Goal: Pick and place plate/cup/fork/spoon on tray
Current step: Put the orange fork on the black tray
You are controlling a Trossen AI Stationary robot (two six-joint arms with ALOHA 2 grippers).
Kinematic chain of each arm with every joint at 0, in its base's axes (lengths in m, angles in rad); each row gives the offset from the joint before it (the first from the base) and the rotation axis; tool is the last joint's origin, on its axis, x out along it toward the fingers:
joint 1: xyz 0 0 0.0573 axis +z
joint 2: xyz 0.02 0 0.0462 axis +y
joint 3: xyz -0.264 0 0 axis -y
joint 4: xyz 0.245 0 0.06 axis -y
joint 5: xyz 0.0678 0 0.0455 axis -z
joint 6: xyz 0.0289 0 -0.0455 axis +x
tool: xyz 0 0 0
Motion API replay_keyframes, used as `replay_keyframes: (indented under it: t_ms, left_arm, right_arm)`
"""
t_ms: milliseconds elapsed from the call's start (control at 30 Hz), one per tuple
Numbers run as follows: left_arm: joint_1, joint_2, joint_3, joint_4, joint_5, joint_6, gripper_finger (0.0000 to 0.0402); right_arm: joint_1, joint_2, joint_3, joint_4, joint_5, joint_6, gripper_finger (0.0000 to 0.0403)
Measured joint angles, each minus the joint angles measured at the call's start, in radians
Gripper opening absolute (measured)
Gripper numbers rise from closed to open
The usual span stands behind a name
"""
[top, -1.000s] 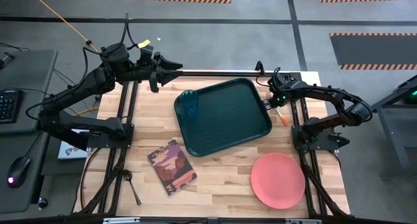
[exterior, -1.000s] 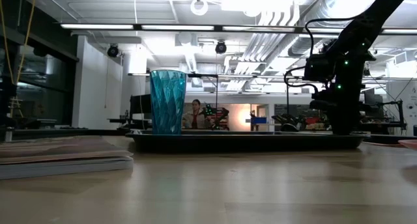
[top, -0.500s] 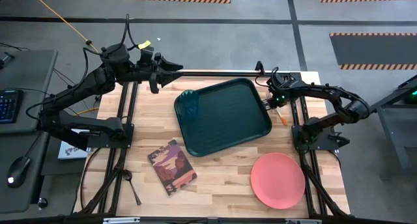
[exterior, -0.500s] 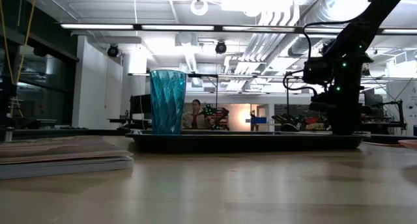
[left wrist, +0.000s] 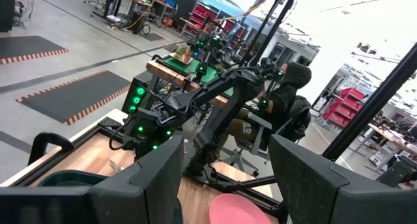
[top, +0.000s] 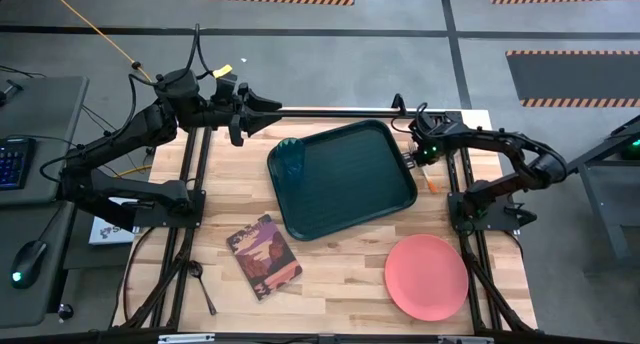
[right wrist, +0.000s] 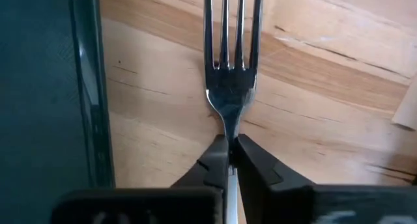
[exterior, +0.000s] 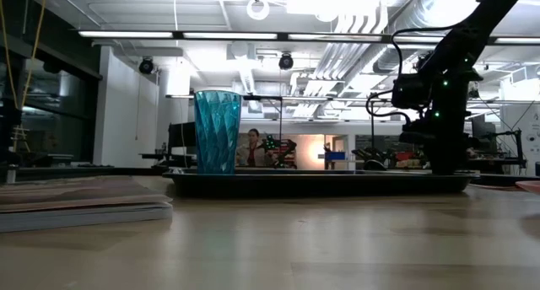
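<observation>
The dark green tray [top: 345,179] lies mid-table, with the teal cup [top: 290,162] standing upright in its left corner; the cup also shows in the low view [exterior: 218,131]. My right gripper [top: 421,160] is just off the tray's right rim, shut on the fork [right wrist: 231,68], whose orange handle [top: 430,182] trails toward the near right. The pink plate [top: 427,275] lies flat on the table at the near right. The dark spoon [top: 203,282] lies at the near left. My left gripper [left wrist: 225,185] is open and empty, raised over the table's far left edge [top: 268,108]. My right gripper pinches the fork's thin metal neck [right wrist: 229,127], just behind the tines, between its two fingertips [right wrist: 251,160]. The fingers come down from above, in line with the fork. The tines [right wrist: 231,28] stick out past the fingertips over the wood beside the tray's rim.
A book with a maroon patterned cover [top: 264,255] lies on the table between the tray and the spoon. The tray's raised rim [right wrist: 85,87] is right beside the fork. Bare wood lies between the tray and the plate. A person sits in the room beyond the table [exterior: 251,147].
My right gripper has closed on the fork, and the orange handle has swung a little toward the tray.
</observation>
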Motion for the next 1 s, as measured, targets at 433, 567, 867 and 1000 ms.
replay_keyframes:
  t_ms: [433,567,867,1000]
  left_arm:
    - [0.000,0.000,0.000,0.000,-0.002,0.002,0.0216]
    - [0.000,0.000,0.000,0.000,-0.002,0.002,0.0216]
    - [0.000,0.001,0.000,0.001,-0.002,0.001,0.0216]
    - [0.000,0.010,0.000,0.001,-0.002,0.002,0.0216]
  right_arm:
    - [-0.006,-0.033,0.157,-0.161,-0.007,-0.023,0.0005]
    - [0.006,-0.055,0.233,-0.208,-0.052,0.006,0.0003]
    - [0.172,-0.063,0.324,-0.155,-0.125,0.215,0.0001]
    - [0.256,-0.031,0.304,-0.117,-0.049,0.272,0.0001]
